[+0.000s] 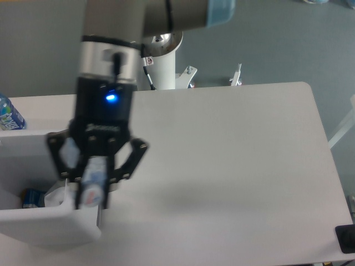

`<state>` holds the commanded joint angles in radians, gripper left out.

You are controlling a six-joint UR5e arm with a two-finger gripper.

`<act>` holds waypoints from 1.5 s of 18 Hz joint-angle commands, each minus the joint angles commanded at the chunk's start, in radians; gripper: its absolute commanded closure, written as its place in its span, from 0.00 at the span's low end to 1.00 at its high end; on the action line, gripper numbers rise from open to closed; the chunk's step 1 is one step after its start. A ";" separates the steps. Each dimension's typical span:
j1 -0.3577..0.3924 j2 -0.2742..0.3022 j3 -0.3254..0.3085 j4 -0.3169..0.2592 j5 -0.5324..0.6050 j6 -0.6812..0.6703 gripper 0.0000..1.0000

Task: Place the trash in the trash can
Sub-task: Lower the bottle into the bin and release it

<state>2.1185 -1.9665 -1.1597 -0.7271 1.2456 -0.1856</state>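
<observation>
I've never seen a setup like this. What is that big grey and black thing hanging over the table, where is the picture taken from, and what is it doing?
That is a robot arm, seen by one fixed camera looking down at the table from the front. Its base stands behind the table's far edge. The black part with the blue light is its gripper, a hand with two jaws. The jaws are shut on a flattened clear bottle, which counts as trash. The gripper hangs at the right rim of the white trash can on the left, so the bottle looks about to be dropped in. Inside the can you can glimpse something white and something blue. At the far left edge stands a separate water bottle with a blue label.
</observation>
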 joint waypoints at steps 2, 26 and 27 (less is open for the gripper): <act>-0.014 -0.005 0.000 0.002 0.000 0.000 0.79; -0.017 -0.011 0.002 0.000 0.098 0.210 0.00; -0.009 -0.005 -0.003 -0.006 0.165 0.266 0.00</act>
<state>2.1091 -1.9712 -1.1627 -0.7332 1.4106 0.0807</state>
